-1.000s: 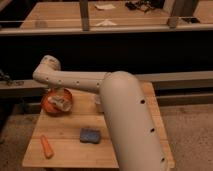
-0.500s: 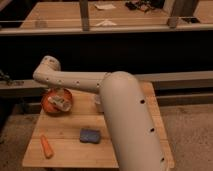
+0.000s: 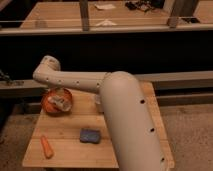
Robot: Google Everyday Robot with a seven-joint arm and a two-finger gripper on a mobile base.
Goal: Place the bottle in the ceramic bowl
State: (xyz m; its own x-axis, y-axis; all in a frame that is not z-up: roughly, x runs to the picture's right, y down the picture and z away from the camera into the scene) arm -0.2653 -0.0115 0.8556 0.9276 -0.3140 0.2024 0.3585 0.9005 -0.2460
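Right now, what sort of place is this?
Likely a lab or workshop: a small wooden table, long workbenches behind a rail, concrete floor. The gripper is over the ceramic bowl, by the bottle.

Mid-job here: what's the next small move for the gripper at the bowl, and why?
Probably let go if the bottle is held, then lift straight up. The gripper sits low over the ceramic bowl, and the bottle appears to lie inside the rim. I cannot tell whether it is gripped, so a slow lift seems safest.
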